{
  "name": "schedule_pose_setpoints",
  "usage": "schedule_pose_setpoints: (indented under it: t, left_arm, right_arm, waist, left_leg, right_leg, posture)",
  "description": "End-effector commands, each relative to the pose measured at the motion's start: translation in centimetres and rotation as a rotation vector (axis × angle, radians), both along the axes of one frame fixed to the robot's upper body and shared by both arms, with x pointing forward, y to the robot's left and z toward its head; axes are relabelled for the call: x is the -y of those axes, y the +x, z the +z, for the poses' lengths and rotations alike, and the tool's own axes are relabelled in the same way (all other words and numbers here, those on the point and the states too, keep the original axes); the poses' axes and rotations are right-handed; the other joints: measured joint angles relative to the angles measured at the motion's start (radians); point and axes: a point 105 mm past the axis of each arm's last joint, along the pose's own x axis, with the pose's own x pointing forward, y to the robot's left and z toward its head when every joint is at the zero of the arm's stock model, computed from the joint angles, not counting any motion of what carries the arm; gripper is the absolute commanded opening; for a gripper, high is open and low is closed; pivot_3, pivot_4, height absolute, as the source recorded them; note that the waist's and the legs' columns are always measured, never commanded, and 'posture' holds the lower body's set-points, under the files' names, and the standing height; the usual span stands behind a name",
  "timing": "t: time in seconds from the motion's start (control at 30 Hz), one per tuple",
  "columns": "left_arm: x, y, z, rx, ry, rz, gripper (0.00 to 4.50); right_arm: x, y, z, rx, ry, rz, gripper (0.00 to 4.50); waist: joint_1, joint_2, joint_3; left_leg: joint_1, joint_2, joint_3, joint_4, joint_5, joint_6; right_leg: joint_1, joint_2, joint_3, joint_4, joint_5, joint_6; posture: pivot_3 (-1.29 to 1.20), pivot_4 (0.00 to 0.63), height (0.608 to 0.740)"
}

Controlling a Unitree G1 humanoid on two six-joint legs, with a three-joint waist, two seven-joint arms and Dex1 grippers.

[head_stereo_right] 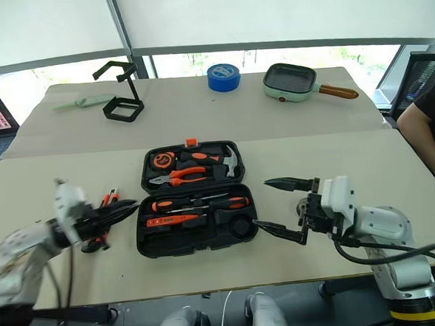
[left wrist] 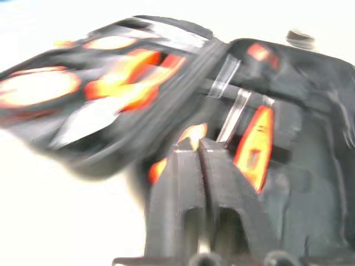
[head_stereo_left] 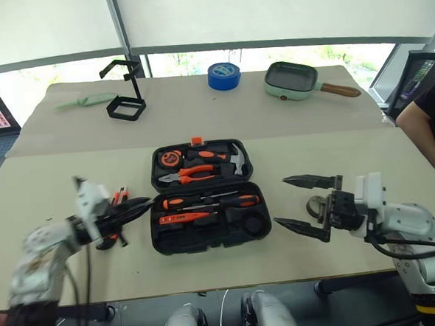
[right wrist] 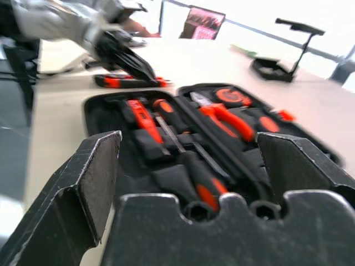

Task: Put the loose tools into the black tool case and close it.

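- Your flat black plastic tool case point(head_stereo_left: 207, 195) lies open mid-counter, screwdrivers already seated in the near half and a tape measure in the far half.
- Your left claw point(head_stereo_left: 135, 206) sits at the case's 9 o'clock, fingers nearly together in its wrist view; whether they pinch anything I cannot tell (motion blur).
- An orange-and-black loose tool point(head_stereo_left: 118, 198) lies on the counter by that claw.
- Your right claw point(head_stereo_left: 309, 205) hangs at the case's 3 o'clock, jaws wide apart, empty.
- Risk: closing early would strand that tool; a proud handle could block the lid.
- The beige counter point(head_stereo_left: 328, 156) fronts bright windows; a person sits at 3 o'clock.
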Motion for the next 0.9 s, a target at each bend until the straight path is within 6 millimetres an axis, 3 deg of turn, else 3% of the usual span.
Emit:
schedule_pose_setpoints:
  t: [0.03,0.23,0.33,0.43,0.57,0.67,0.77,0.9]
  left_arm:
    - [-3.1,-1.8,1.3,0.058,0.011,0.158,2.24]
    - [-9.7,-6.8,-0.9,-0.009,0.07,0.488,4.38]
    - [-11.8,-8.8,-1.9,-0.064,0.069,0.644,4.45]
    - [-11.5,-9.3,-2.1,-0.092,0.043,0.673,4.45]
    - [-9.3,-8.6,-1.8,-0.137,-0.002,0.65,4.45]
    - [-6.0,-6.2,-0.1,-0.147,-0.094,0.59,4.45]
    - [-3.8,-4.3,0.3,-0.186,-0.144,0.593,4.45]
    - [-1.5,-2.2,-0.5,-0.246,-0.134,0.625,4.45]
  right_arm:
    - [0.4,-0.4,0.7,0.057,0.046,0.012,4.5]
    - [0.9,-1.1,-0.6,0.014,0.032,0.055,4.5]
    - [1.1,-1.4,-1.1,0.005,0.005,0.096,4.5]
    - [1.2,-1.4,-0.9,0.007,0.016,0.129,4.5]
    - [0.7,-1.1,-0.3,0.048,0.017,0.161,4.5]
    - [-0.7,-0.7,2.2,0.087,0.171,0.142,4.5]
    - [-1.9,-1.3,2.4,0.11,0.152,0.198,4.5]
    - [-2.2,-1.2,2.2,0.117,0.131,0.198,4.5]
  waist:
    - [0.005,0.0,0.0]
    - [0.019,0.0,0.0]
    - [0.02,0.0,0.0]
    - [0.025,0.0,0.0]
    - [0.029,0.0,0.0]
    - [0.029,0.0,0.0]
    - [0.033,0.001,0.0]
    - [0.022,0.0,0.0]
  left_leg:
    - [0.0,0.0,0.0,0.0,0.0,0.0]
    - [0.0,0.0,0.0,0.0,-0.004,0.006]
    - [0.0,0.0,0.0,-0.002,-0.004,0.006]
    - [0.0,0.0,-0.001,-0.003,-0.006,0.004]
    - [-0.001,0.0,-0.001,-0.003,-0.008,0.0]
    - [-0.001,0.0,-0.001,-0.004,-0.008,-0.001]
    - [-0.001,-0.001,-0.001,-0.004,-0.007,-0.002]
    - [0.0,-0.001,0.0,-0.005,0.0,-0.005]
  right_leg:
    - [0.0,-0.001,0.0,0.0,0.0,0.0]
    - [-0.001,-0.003,-0.001,-0.001,0.0,-0.001]
    - [0.0,-0.005,-0.002,-0.002,-0.001,-0.001]
    - [0.001,-0.005,-0.003,-0.007,0.0,-0.002]
    - [0.001,-0.005,-0.004,-0.007,0.001,-0.002]
    - [0.001,-0.004,-0.003,-0.007,0.002,-0.001]
    - [0.001,-0.004,-0.003,-0.006,0.002,-0.002]
    - [0.001,-0.001,-0.002,-0.007,0.003,-0.003]
  posture:
    - [0.0,0.15,0.74]
    - [0.0,0.15,0.74]
    - [0.0,0.15,0.74]
    - [0.0,0.15,0.74]
    - [0.0,0.15,0.74]
    - [0.0,0.15,0.74]
    - [0.0,0.15,0.74]
    - [0.0,0.15,0.74]
